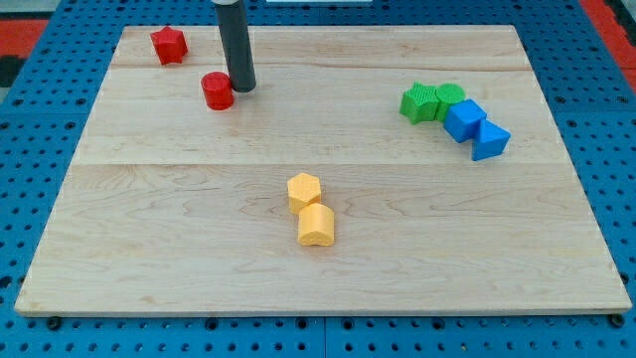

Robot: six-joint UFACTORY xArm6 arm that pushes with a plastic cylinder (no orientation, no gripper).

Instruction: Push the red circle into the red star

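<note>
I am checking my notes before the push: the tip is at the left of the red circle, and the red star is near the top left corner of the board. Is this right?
Not quite. In the camera view my tip is just right of the red circle, not left. The red star is indeed near the top left corner of the board.

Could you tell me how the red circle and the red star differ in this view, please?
The red circle is a round cylinder; the red star has pointed lobes. The circle sits just to the view's left of my tip; the star lies apart, near the board's top-left corner. Both are red and of similar size.
</note>
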